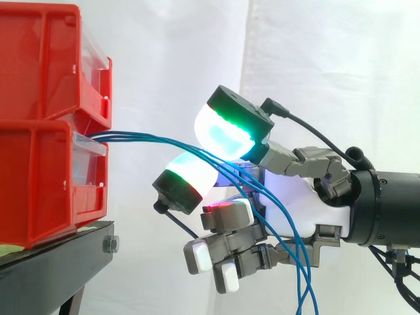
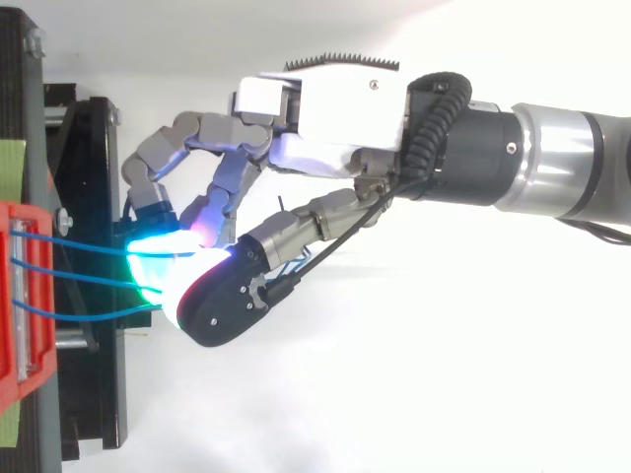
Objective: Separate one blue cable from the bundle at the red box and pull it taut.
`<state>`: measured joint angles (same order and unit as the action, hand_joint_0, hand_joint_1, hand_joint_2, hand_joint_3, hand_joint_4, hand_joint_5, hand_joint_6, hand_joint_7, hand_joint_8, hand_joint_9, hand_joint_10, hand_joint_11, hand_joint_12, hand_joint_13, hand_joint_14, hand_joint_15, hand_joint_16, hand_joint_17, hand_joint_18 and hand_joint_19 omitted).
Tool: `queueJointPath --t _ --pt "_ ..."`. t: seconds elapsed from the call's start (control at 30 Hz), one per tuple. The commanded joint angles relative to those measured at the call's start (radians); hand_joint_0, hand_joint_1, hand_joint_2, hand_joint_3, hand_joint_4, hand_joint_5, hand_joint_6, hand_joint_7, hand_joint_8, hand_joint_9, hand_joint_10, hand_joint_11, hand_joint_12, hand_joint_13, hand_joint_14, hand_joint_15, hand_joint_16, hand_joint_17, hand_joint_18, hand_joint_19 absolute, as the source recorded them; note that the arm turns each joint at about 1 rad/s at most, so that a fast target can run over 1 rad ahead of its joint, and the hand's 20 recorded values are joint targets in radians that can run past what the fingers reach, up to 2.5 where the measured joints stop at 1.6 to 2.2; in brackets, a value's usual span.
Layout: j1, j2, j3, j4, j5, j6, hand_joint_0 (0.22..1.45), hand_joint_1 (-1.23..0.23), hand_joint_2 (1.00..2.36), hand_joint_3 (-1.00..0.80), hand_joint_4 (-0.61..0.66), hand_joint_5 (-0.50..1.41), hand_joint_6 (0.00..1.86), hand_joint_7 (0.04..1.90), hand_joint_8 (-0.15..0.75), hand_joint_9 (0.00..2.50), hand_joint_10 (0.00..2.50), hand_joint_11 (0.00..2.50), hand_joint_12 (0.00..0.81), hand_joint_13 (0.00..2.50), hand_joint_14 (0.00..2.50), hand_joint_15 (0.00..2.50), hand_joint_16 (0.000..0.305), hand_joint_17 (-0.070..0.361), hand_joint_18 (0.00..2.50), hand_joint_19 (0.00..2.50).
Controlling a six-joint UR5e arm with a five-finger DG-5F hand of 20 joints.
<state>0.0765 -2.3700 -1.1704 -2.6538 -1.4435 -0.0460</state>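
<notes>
Here are the blue cables (image 1: 151,138), three strands as we count them from above. They leave the slot at the front of the red box (image 1: 39,190), arc across open air, then droop away below the palm. There's slack in them, no question; nothing is taut yet.

They run straight in between two fat glowing pads, the green-and-cyan pad (image 1: 226,128) on top and the white pad (image 1: 190,177) beneath. We read those fingers as clamped on the whole bundle, not on a single strand. That's the worry, we'd say: pull from this hold and every cable comes tight together, nothing separated. A hard tug could also drag the red box forward on the black stand (image 1: 52,256), or the smooth strands could slide through the pads.

As for the hand (image 2: 345,113), it reaches in level from the right, palm toward the box. The remaining fingers are curled low under the cables, and the wrist is in line with the arm. A second red bin (image 1: 39,65) sits stacked above.
</notes>
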Motion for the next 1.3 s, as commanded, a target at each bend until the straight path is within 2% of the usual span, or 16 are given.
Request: queueJointPath --t 0.0,0.1,0.27,0.3,0.4,0.53,0.67,0.73,0.83,0.87,0.97,1.1,1.17,1.27 --pt "0.0 0.0 0.0 0.0 0.0 0.0 0.53 -0.65 1.0 -0.5 0.0 -0.17 0.89 1.12 0.277 1.24 0.03 1.19 0.408 0.97 0.03 0.78 0.054 0.122 0.87 0.85" --pt "0.0 0.0 0.0 0.0 0.0 0.0 0.6 -0.65 1.0 -0.5 0.0 -0.18 0.89 1.13 0.266 1.23 0.03 1.19 0.396 0.97 0.03 0.79 0.051 0.115 0.85 0.87" --pt "0.0 0.0 0.0 0.0 0.0 0.0 0.68 -0.78 1.0 -0.46 -0.02 -0.18 0.89 1.14 0.271 1.23 0.03 1.21 0.393 0.97 0.03 0.79 0.051 0.116 0.85 0.86" --pt "0.0 0.0 0.0 0.0 0.0 0.0 0.72 -0.88 1.0 -0.45 -0.03 -0.19 0.9 1.15 0.262 1.18 0.03 1.2 0.395 0.96 0.03 0.79 0.053 0.118 0.81 0.82" --pt "0.0 0.0 0.0 0.0 0.0 0.0 0.76 -0.94 1.0 -0.5 0.02 -0.23 0.92 1.08 0.243 0.97 0.02 1.16 0.392 0.79 0.03 0.74 0.06 0.136 0.69 0.68" --pt "0.0 0.0 0.0 0.0 0.0 0.0 0.72 -1.01 1.0 -0.5 0.04 -0.26 0.93 1.06 0.229 0.78 0.02 1.12 0.401 0.64 0.02 0.63 0.064 0.144 0.6 0.55" --pt "0.0 0.0 0.0 0.0 0.0 -0.002 0.65 -1.03 1.0 -0.5 0.02 -0.26 0.92 1.05 0.234 0.75 0.02 1.11 0.4 0.6 0.02 0.61 0.064 0.144 0.56 0.54" --pt "0.0 -0.002 0.0 0.0 0.0 -0.002 0.58 -1.01 1.0 -0.5 0.03 -0.26 0.92 1.04 0.248 0.79 0.02 1.12 0.402 0.6 0.02 0.62 0.064 0.145 0.56 0.59" --pt "0.0 0.0 0.0 0.0 0.0 -0.002 0.48 -0.88 1.0 -0.5 0.07 -0.25 0.91 0.99 0.282 0.87 0.02 1.13 0.44 0.68 0.02 0.65 0.068 0.153 0.6 0.66" --pt "0.0 0.0 0.0 0.0 0.0 -0.002 0.48 -0.87 1.0 -0.5 0.07 -0.24 0.91 0.98 0.285 0.89 0.02 1.13 0.438 0.68 0.02 0.65 0.068 0.153 0.61 0.67" --pt "0.0 0.0 0.0 0.0 0.0 -0.002 0.48 -0.68 1.0 -0.5 0.07 -0.23 0.88 0.97 0.297 0.99 0.02 1.15 0.445 0.74 0.02 0.67 0.067 0.15 0.65 0.71" --pt "0.0 0.0 0.0 0.0 0.0 -0.002 0.47 -0.58 1.0 -0.5 0.07 -0.21 0.87 0.99 0.303 1.03 0.02 1.16 0.456 0.71 0.02 0.66 0.067 0.15 0.62 0.72" --pt "0.0 0.0 0.0 0.0 0.0 -0.002 0.5 -0.49 1.0 -0.5 0.05 -0.21 0.86 1.0 0.287 1.04 0.02 1.16 0.438 0.7 0.02 0.66 0.063 0.142 0.6 0.73" --pt "0.0 0.0 0.0 0.0 0.0 -0.002 0.55 -0.43 1.0 -0.5 0.03 -0.2 0.85 1.02 0.268 1.04 0.02 1.18 0.421 0.7 0.02 0.67 0.059 0.133 0.57 0.75"
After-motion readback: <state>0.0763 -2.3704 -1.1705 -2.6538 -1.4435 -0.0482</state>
